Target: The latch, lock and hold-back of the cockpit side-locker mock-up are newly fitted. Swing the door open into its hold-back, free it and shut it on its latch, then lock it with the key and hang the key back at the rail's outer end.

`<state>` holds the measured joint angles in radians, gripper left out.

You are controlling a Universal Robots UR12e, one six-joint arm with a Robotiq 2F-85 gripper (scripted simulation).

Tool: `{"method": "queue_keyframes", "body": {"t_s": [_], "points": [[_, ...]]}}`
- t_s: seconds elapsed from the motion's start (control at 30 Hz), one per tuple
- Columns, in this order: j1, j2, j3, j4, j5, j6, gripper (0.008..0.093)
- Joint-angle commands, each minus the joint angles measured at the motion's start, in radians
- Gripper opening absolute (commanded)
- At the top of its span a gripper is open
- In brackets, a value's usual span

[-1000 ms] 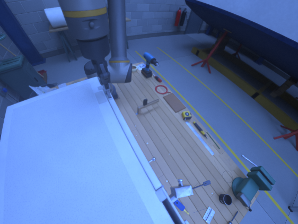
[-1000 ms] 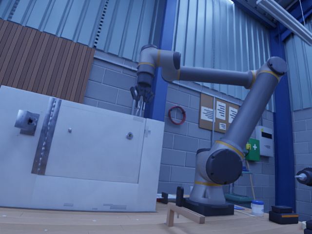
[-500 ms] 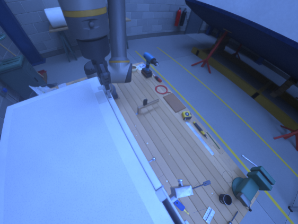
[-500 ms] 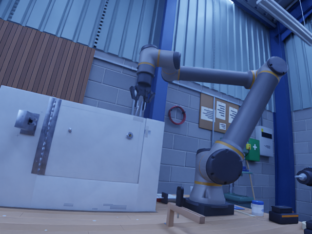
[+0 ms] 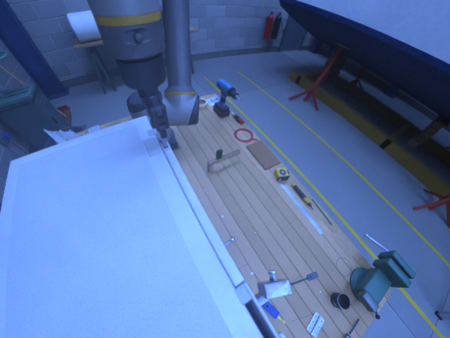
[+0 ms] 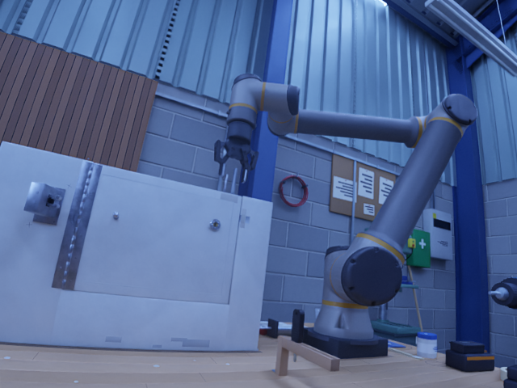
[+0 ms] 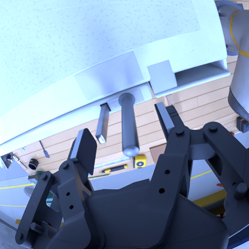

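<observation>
The key cannot be made out for certain; a flat grey bar (image 7: pixel 102 123) stands up from the locker's top edge beside a round upright pin (image 7: pixel 128 124). The white locker mock-up (image 6: pixel 125 250) stands on the bench, its door (image 6: pixel 154 238) closed flush, with a hinge strip (image 6: pixel 77 225) on the left, a small knob (image 6: pixel 115 215) and a round lock (image 6: pixel 214 224). A metal hold-back bracket (image 6: pixel 45 202) sits left of the hinge. My gripper (image 7: pixel 125 139) hovers open and empty over the locker's top right corner, straddling the pin and the bar.
The slatted wooden bench (image 5: pixel 264 208) carries a drill (image 5: pixel 224 96), red cable ring (image 5: pixel 244 135), tape measure (image 5: pixel 282 174), ruler, teal vice (image 5: pixel 380 278) and a wooden key rail. My arm's base (image 6: pixel 351 330) stands right of the locker.
</observation>
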<state>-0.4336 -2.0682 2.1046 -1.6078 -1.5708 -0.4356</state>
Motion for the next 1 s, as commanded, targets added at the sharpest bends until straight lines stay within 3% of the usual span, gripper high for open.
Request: {"method": "queue_keyframes", "body": {"t_s": [0.0,0.5,0.97], "points": [[0.000,0.000,-0.001,0.000,0.000,0.000,0.0680],[0.000,0.000,-0.010,0.009,0.000,0.000,0.0680],[0.000,0.001,-0.080,0.078,0.000,0.000,0.0680]]}}
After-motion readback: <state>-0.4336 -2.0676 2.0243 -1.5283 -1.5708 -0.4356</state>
